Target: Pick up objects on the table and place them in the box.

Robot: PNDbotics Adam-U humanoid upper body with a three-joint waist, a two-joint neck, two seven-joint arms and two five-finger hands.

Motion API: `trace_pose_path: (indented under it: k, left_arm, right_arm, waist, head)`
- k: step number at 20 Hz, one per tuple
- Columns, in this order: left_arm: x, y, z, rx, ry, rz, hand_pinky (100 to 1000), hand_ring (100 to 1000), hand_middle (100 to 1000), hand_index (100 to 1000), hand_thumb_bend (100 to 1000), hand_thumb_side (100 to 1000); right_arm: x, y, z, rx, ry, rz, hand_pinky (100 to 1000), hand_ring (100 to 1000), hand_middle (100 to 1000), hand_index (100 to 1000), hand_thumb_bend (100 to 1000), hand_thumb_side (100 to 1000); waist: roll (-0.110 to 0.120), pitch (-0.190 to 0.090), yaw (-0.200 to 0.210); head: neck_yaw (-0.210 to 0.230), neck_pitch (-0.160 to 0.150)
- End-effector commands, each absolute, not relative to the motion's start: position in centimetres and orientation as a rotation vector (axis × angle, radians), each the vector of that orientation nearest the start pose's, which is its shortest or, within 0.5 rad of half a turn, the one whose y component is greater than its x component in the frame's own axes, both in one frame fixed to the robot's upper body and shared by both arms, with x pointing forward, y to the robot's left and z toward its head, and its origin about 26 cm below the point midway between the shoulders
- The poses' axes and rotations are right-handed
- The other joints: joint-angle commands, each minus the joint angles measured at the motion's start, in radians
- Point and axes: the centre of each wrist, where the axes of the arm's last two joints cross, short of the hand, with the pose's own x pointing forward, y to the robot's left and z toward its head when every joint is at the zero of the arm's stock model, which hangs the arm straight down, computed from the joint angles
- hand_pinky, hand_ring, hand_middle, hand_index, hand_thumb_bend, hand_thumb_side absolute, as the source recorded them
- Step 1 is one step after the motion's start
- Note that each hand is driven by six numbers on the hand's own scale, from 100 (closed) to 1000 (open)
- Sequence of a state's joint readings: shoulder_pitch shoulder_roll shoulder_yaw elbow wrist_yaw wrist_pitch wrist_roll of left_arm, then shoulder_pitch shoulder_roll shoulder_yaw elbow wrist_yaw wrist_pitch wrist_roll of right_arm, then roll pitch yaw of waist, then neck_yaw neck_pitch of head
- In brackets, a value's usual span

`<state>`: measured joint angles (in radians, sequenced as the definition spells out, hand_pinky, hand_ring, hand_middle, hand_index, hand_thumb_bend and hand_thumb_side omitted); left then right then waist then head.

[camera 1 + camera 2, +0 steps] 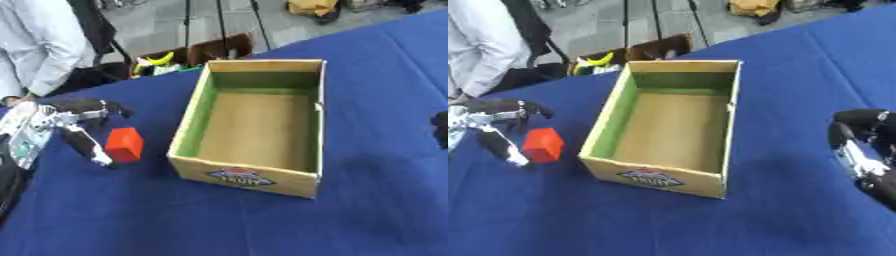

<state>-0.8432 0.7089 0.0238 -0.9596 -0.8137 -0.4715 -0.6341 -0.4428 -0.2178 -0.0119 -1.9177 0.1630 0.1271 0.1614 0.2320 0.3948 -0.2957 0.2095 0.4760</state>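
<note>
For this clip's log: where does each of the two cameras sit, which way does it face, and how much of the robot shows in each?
Left eye view: in the robot's head, looking down at the blue table; shows the left hand beside the red block, and only a dark sliver at the right edge.
Right eye view: same head, set slightly rightward, looking down; shows the left hand and also the right hand, fingers curled.
Both share: the open cardboard box, nothing visible inside, the red block and the tablecloth.

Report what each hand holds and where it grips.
Nothing is held. The left hand brackets the red block with open fingers, not closed on it. The right hand is empty, beside the box.
</note>
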Motion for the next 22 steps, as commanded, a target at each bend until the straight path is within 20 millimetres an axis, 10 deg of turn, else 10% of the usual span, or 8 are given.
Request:
trace_pose_path:
  k: [1, 22]
  left_arm:
    - [43.6, 42.8, 25.0, 0.835, -1.215, -1.675, 349, 470, 821, 971, 794, 449]
    - [43.5, 42.7, 25.0, 0.984, -1.288, -1.655, 181, 399, 542, 692, 703, 540]
  right_arm:
    - [32.4, -23.4, 22.7, -0.182, -2.203, 0.540, 853, 808, 526, 714, 230, 458]
    - [32.5, -23.8, 22.5, -0.195, -2.196, 0.529, 856, 809, 525, 713, 231, 453]
  waist:
    - [-0.007, -0.015, -0.004]
    - [-0.013, -0.007, 0.006]
  head:
    - [0.008, -0.015]
    - [0.002, -0.014]
